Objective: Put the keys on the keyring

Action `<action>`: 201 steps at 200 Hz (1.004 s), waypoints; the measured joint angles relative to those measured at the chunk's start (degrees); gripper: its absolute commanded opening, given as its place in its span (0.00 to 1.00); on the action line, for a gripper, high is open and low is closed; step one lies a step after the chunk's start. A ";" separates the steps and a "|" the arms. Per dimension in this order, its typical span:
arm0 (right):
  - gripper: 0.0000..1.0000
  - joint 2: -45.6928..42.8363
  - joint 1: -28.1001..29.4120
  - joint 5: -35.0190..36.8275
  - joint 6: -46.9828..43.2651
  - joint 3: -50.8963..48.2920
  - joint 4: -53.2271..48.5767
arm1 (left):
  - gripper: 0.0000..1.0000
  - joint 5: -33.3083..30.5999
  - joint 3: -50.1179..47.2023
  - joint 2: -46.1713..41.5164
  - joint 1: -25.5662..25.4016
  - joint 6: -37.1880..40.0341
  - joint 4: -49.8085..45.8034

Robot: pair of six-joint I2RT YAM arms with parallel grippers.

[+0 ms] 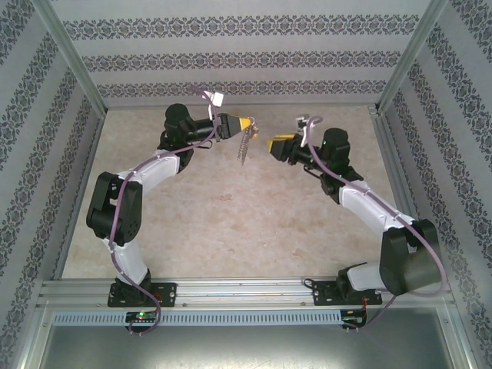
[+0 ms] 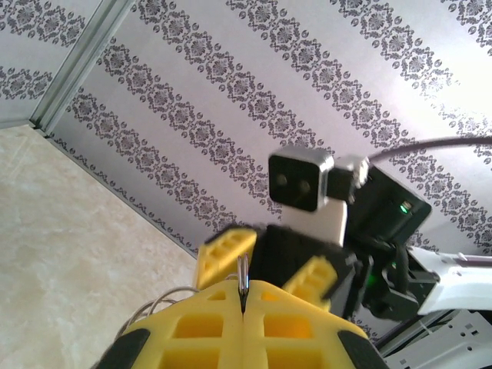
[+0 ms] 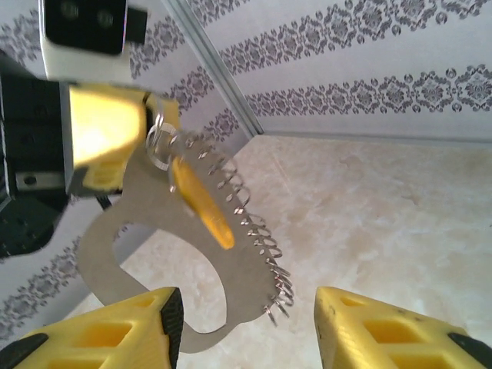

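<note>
Top view: left gripper [image 1: 240,123] is clamped on the keyring [image 1: 244,146], which hangs below its tips with its long axis near vertical. Right gripper [image 1: 274,145] is just beside the keyring, tips facing it, not touching. The right arm is free, so it likely makes the next move.

Left wrist: the left gripper's fingers [image 2: 192,330] are pressed together with a thin metal edge pinched between them. The right gripper sits straight ahead, jaws spread.

Right wrist: right gripper [image 3: 246,307] is half open and empty. The keyring is ahead and up-left of it, lower rim nearest. The key [image 3: 201,204] slants down-right across the keyring, top end by the left gripper's tips. Can't tell if it is threaded.
</note>
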 measured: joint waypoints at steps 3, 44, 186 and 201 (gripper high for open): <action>0.50 -0.22 0.57 0.76 -0.46 -0.28 -0.02 | 0.00 -0.07 -0.11 -0.02 -0.11 0.00 0.09; 0.50 -0.55 5.31 7.69 -5.20 -1.07 0.17 | 0.00 -0.42 -0.81 -0.04 -1.01 0.00 0.17; 0.41 5.49 6.93 11.61 -9.22 5.70 -0.07 | 0.00 -0.44 -1.05 -0.07 -1.38 0.00 0.17; 0.32 5.86 6.93 11.61 -9.60 6.32 -0.15 | 0.00 -0.44 -1.05 -0.07 -1.40 0.00 0.17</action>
